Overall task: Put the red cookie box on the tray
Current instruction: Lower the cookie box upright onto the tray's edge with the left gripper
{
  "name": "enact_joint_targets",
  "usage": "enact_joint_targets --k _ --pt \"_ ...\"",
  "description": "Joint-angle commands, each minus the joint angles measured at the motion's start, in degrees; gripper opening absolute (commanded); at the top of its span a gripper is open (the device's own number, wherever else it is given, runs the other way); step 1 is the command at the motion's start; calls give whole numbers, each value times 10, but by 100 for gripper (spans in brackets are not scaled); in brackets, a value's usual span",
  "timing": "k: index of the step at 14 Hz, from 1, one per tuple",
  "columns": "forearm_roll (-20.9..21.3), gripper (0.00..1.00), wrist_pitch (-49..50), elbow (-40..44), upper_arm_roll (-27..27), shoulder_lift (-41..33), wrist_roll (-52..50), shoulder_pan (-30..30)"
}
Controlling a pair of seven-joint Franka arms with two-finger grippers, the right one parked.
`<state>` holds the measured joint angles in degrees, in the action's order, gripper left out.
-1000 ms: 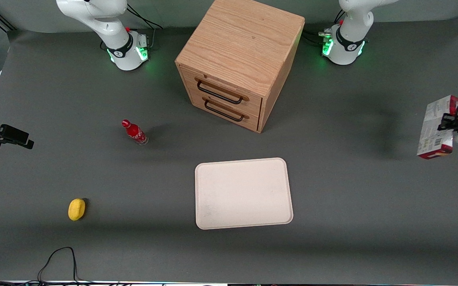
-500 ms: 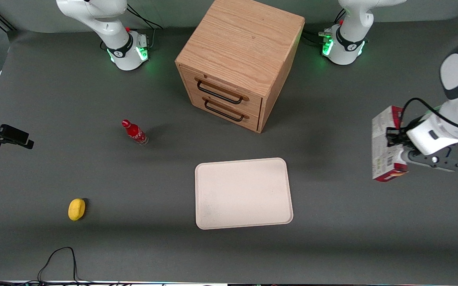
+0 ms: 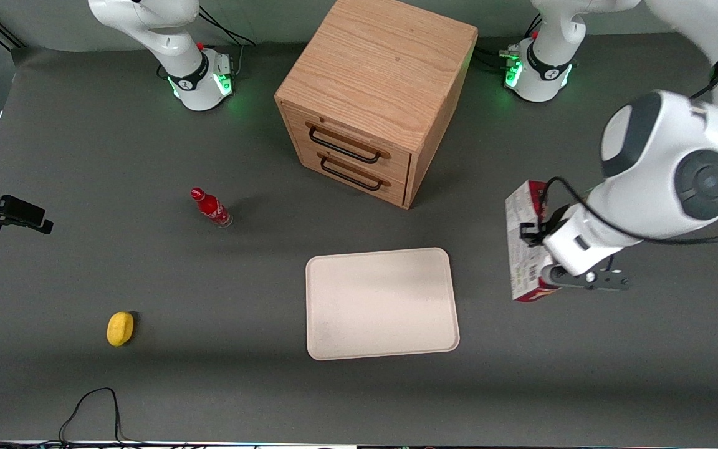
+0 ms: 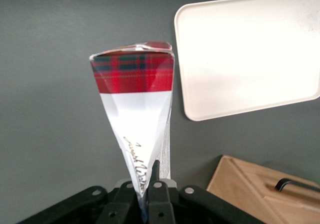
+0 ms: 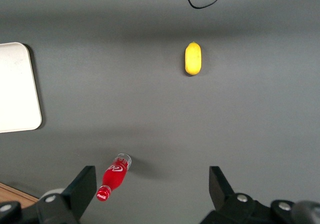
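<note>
Dark grey tabletop, and the gripper [image 3: 536, 249] is hanging above it, clamped tight on the red cookie box [image 3: 523, 249], carrying it edge-down in the air, just beside the tray [image 3: 381, 304], likely for laying flat.

We are finding the tray [image 3: 381, 304] lying at lower centre of the frame, nearer the camera than the cabinet [image 3: 374, 93] at upper centre. The gripper [image 3: 536, 234] is holding the red cookie box [image 3: 518, 255] on end beside the tray, toward the working arm's end. The bottle [image 3: 210, 207] and the lemon [image 3: 120, 328] are lying toward the parked arm's end.
</note>
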<state>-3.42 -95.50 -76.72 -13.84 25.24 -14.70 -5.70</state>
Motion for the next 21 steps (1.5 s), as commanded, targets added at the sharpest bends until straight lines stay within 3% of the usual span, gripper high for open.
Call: enact_joint_targets --k 1,4,11,18,19,21 --pt "17 0 5 67 4 65 -38 -36" --pt "31 0 -38 87 8 108 -100 -75" --pt "127 0 -225 69 10 197 -209 -128" --pt "126 0 -253 43 13 210 -219 -128" --pt "126 9 -252 39 13 210 -219 -127" --pt "126 13 -253 29 13 211 -232 -126"
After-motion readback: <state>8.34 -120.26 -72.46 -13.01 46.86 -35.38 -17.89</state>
